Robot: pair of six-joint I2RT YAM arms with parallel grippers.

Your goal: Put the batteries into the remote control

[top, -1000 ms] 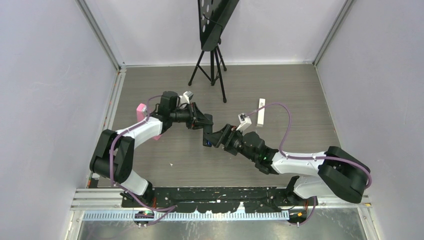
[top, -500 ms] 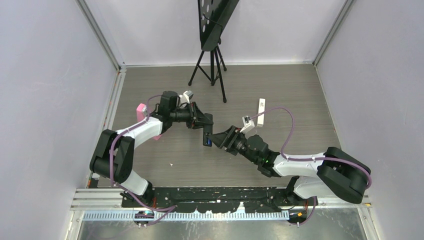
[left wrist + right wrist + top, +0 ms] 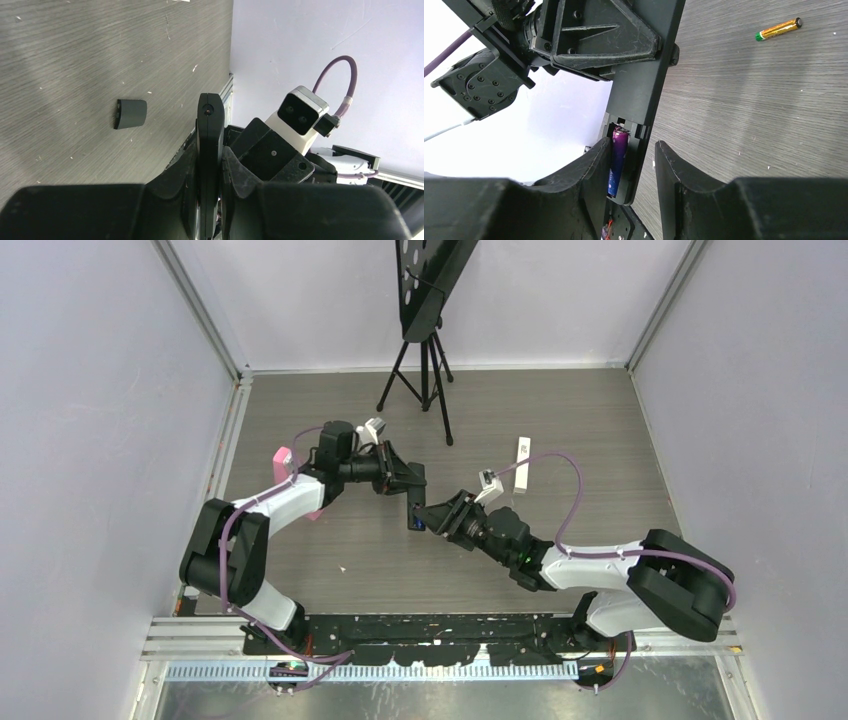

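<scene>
My left gripper (image 3: 408, 483) is shut on the black remote control (image 3: 413, 508), holding it off the table on edge; in the left wrist view the remote (image 3: 209, 130) is pinched between both fingers. A purple battery (image 3: 618, 157) sits in the remote's (image 3: 644, 95) open compartment. My right gripper (image 3: 631, 155) straddles that end of the remote. Its left finger is against the battery side and its right finger stands a gap away from the remote's back, so it is open. An orange-yellow battery (image 3: 779, 29) lies on the table beyond.
A grey battery cover (image 3: 131, 113) lies on the table. A black tripod (image 3: 425, 370) stands at the back, a slim white bar (image 3: 522, 462) lies right of centre, and a pink object (image 3: 286, 456) sits by the left arm. Walls enclose three sides.
The right gripper's jaws have narrowed around the remote's battery end, but the gripper itself has hardly moved. The left arm has held still.
</scene>
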